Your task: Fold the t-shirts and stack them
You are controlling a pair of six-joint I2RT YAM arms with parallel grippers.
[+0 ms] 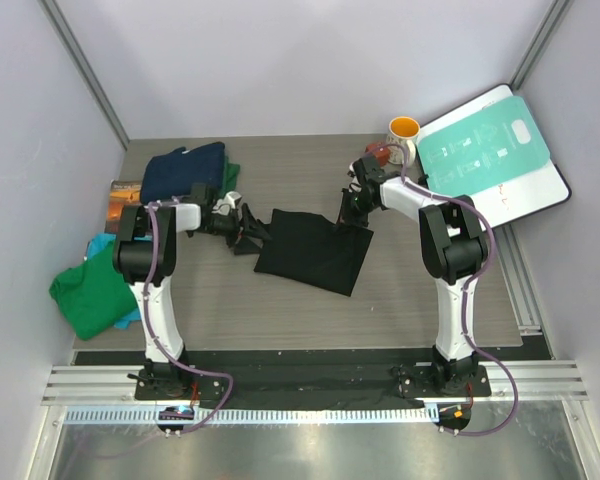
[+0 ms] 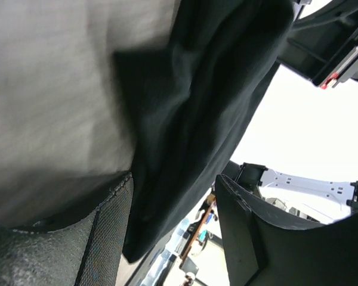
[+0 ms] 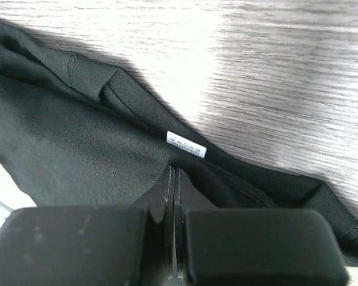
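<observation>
The black t-shirt (image 1: pixel 315 255) lies partly folded in the middle of the table, its print hidden. My left gripper (image 1: pixel 250 232) is at its left corner. In the left wrist view the black t-shirt (image 2: pixel 191 107) hangs between the spread fingers of the left gripper (image 2: pixel 173 179), resting against the left finger (image 2: pixel 101 238) only, so it is open. My right gripper (image 1: pixel 352 205) is at the shirt's far right edge. In the right wrist view the right gripper (image 3: pixel 174 170) is shut on the black t-shirt (image 3: pixel 77 143) just below the collar's white label (image 3: pixel 187 145).
A folded navy t-shirt (image 1: pixel 185 172) lies on a green one (image 1: pixel 232 175) at the back left. Another green t-shirt (image 1: pixel 88 297) lies over a teal one (image 1: pixel 100 243) at the left edge. A brown book (image 1: pixel 120 198), a mug (image 1: pixel 404 130) and a teal-and-white board (image 1: pixel 495 150) are also there.
</observation>
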